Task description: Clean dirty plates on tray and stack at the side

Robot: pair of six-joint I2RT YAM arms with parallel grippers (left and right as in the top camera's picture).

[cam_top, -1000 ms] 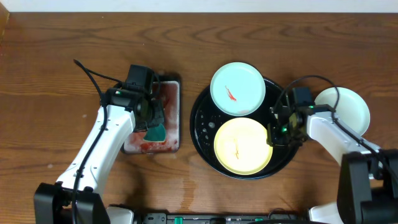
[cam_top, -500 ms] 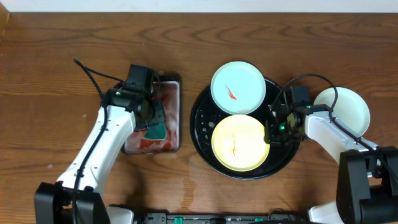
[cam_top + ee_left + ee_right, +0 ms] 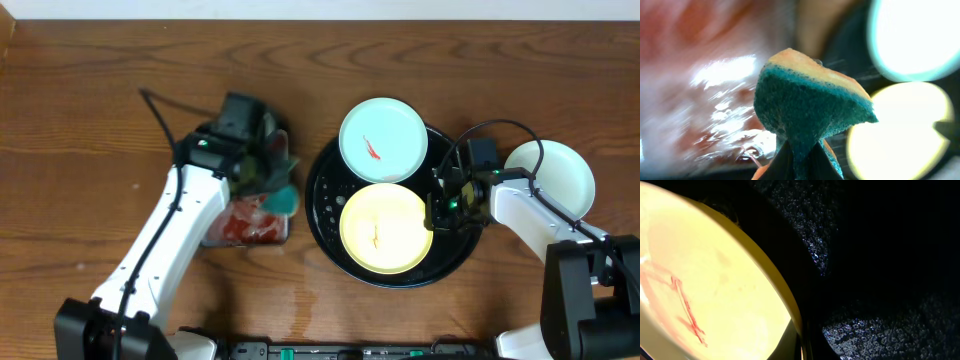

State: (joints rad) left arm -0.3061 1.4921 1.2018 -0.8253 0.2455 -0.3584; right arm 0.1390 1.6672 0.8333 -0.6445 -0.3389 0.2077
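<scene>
The left jaws are clamped on the narrow lower end of a teal sponge (image 3: pixel 810 110), whose wider, orange-backed part fans out above them. Beneath and behind the sponge lies the rectangular tray (image 3: pixel 240 228) of reddish soapy water, blurred in the wrist view; from overhead the sponge hangs over the edge of that tray nearest the round tray (image 3: pixel 325 200). Farther out from these jaws, past the sponge, the yellow plate (image 3: pixel 387 228) and the mint plate (image 3: pixel 382 141) show as bright blurs.

The right jaws pinch the rim of the yellow plate, which runs straight down between them in the wrist view. Inward from the jaws, thin red lines (image 3: pixel 685 305) cross the plate's face. The plate lies inside the round tray, whose speckled black floor shows just outside the gripped rim. Beyond it, the mint plate with its red smear overlaps the tray's far rim. Behind the right jaws, off the tray, a white plate (image 3: pixel 555 175) sits on the wooden surface (image 3: pixel 90 100).
</scene>
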